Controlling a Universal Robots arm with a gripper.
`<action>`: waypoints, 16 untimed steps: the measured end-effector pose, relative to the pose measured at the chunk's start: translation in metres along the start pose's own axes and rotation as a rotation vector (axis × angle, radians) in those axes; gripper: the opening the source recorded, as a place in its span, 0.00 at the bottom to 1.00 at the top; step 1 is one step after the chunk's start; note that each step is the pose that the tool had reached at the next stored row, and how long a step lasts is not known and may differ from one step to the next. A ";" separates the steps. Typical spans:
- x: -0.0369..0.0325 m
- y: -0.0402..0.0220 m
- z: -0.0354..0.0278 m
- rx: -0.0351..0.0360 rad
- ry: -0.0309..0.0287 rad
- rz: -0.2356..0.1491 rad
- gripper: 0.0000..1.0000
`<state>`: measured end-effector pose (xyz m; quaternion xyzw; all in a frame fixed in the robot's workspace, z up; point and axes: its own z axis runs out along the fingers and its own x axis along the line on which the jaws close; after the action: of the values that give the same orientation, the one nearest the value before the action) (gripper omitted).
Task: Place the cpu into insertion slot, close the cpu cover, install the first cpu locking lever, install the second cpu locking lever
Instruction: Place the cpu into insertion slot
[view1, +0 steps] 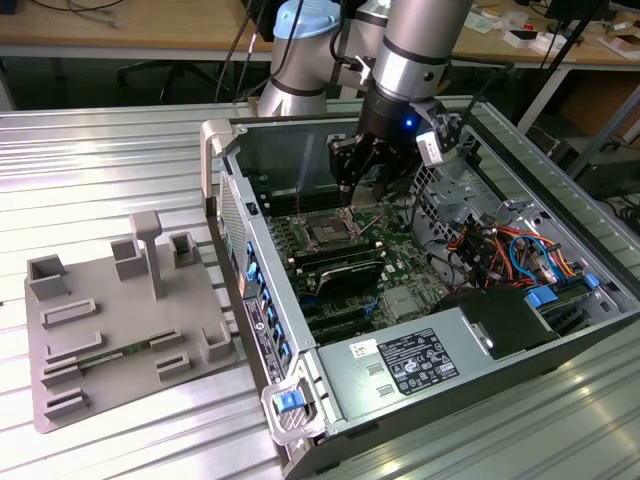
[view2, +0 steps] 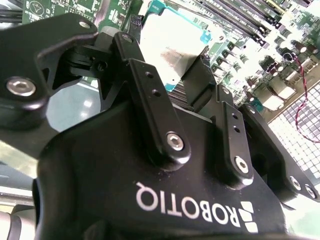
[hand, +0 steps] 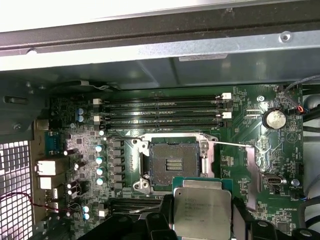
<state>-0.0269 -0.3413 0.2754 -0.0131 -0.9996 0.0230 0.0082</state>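
While my black pincer (hand: 200, 216) grips the small silver-grey square cpu (hand: 202, 202), it hangs near the dark square insertion slot (hand: 172, 162).

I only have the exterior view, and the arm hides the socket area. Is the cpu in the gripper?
Observer: Yes. In the first wrist view the gripper is shut on the cpu, metal top towards the camera.
Operator: Is the slot empty?
Observer: Yes. The slot shows its bare pin field, and nothing sits in it.
Operator: Is the cpu seated at all?
Observer: No. The second wrist view shows it pinched between the fingers, held above the board.
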 end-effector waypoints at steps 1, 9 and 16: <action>0.0003 0.0000 0.0001 -0.0004 0.0000 -0.002 0.55; 0.0087 0.0001 0.0027 -0.0001 -0.0011 -0.024 0.55; 0.0099 0.0004 0.0052 0.0001 -0.0014 -0.032 0.55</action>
<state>-0.0369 -0.3408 0.2704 0.0028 -0.9997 0.0229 0.0079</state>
